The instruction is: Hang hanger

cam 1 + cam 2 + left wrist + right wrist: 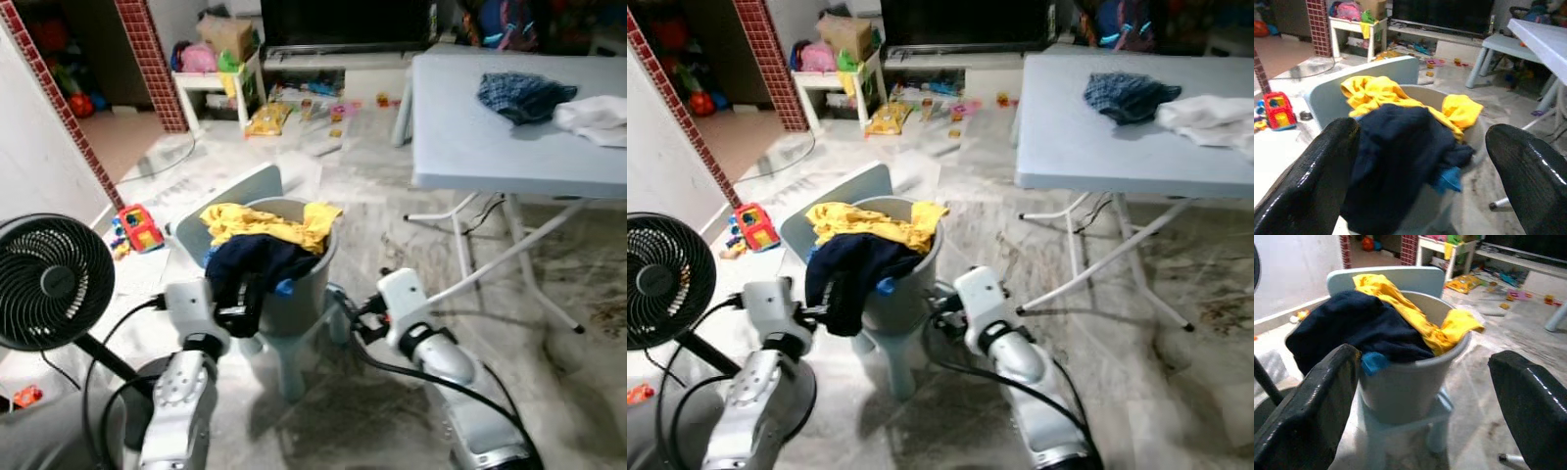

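Both silver arms reach forward low in the foreground, either side of a grey bucket. Left hand [1415,161] held with fingers spread wide, just short of the dark garment draped over the bucket's near rim; nothing between the fingers. Right hand [1425,396] likewise spread wide and holding nothing, level with the bucket's wall on the robot's right.

Blue folding tabletop [470,137] stands well apart, to the right and further back, on white crossed legs. On it: a crumpled blue checked cloth [524,96] and, just beside it toward the right edge, a white cloth [598,117].

Black floor fan [49,282] stands at the robot's left, close beside the left arm, round grille upright, cable trailing on the floor.

Grey laundry bucket [1415,382] sits raised on a small pale blue stool [1437,413], with a pale blue chair back [1371,78] right behind it. Bucket is heaped: navy garment [257,264] spilling over the front rim, yellow garment [265,220] across the top and hanging over the far side, a bit of bright blue fabric [1374,363] poking out at the rim under the navy one.

Hanger: cannot make one out among the clothes or anywhere on the floor.

Background: marble floor, red brick-tiled doorway edge [147,59], low white side table [211,83], scattered small items near a TV stand. Red and yellow toy [140,227] lies on the floor by the wall.
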### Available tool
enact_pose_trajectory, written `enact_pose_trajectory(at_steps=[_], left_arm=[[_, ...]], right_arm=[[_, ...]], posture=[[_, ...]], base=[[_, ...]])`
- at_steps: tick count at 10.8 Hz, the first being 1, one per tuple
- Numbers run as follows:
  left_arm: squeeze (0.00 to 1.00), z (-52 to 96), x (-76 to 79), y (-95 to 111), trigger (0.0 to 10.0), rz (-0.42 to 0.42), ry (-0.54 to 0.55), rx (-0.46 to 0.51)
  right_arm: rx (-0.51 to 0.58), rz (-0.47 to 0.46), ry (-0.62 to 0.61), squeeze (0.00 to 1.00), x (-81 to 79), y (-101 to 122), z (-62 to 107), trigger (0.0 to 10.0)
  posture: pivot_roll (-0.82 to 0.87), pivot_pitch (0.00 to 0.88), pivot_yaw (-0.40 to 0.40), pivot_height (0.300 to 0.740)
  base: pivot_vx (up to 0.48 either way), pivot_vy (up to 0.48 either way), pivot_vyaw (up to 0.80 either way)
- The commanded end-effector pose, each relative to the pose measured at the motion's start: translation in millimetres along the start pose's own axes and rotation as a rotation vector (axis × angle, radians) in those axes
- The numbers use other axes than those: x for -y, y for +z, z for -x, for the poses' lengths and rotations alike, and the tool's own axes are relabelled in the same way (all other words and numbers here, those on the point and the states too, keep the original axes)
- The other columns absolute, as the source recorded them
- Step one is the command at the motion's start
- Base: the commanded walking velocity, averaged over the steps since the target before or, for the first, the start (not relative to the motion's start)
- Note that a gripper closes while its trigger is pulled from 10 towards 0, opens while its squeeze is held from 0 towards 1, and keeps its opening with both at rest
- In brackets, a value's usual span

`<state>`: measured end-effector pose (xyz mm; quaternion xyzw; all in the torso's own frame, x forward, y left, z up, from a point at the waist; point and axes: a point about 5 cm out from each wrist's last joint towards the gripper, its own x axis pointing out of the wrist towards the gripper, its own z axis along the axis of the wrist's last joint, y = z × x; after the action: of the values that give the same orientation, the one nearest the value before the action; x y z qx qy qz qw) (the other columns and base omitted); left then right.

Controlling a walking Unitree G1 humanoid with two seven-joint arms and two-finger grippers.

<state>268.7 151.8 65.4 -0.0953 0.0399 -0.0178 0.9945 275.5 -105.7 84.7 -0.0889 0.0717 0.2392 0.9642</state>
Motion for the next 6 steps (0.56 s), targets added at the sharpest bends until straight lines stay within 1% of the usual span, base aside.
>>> enact_pose_trajectory(at_steps=[1,3,4,5,6], left_arm=[[0.00,-0.8,1.7,2,10.0,0.001,-0.005,0.009],[0.00,0.7,0.0,1,10.0,-0.002,0.002,0.007],[0.00,2.2,-2.2,0,10.0,-0.004,0.008,0.006],[0.00,3.8,-4.5,0,10.0,-0.006,0.014,0.005],[0.00,6.7,-7.8,0,10.0,-0.013,0.024,0.005]], right_arm=[[0.023,0.012,-0.001,0.00,2.8,7,0.2,10.0],[0.019,0.021,0.002,0.00,3.2,5,1.6,10.0],[0.029,0.040,-0.006,0.00,5.2,5,3.4,10.0],[0.052,0.082,-0.017,0.00,8.4,7,6.3,10.0],[0.084,0.145,-0.054,0.00,15.9,9,11.8,10.0]], posture=[[-0.20,0.000,0.070,0.740],[-0.20,0.000,0.069,0.740],[-0.19,0.000,0.066,0.740],[-0.19,0.000,0.065,0.740],[-0.18,0.000,0.061,0.740]], base=[[0.304,0.277,0.00],[0.296,0.294,0.00],[0.289,0.292,0.00],[0.296,0.296,0.00],[0.292,0.296,0.00]])
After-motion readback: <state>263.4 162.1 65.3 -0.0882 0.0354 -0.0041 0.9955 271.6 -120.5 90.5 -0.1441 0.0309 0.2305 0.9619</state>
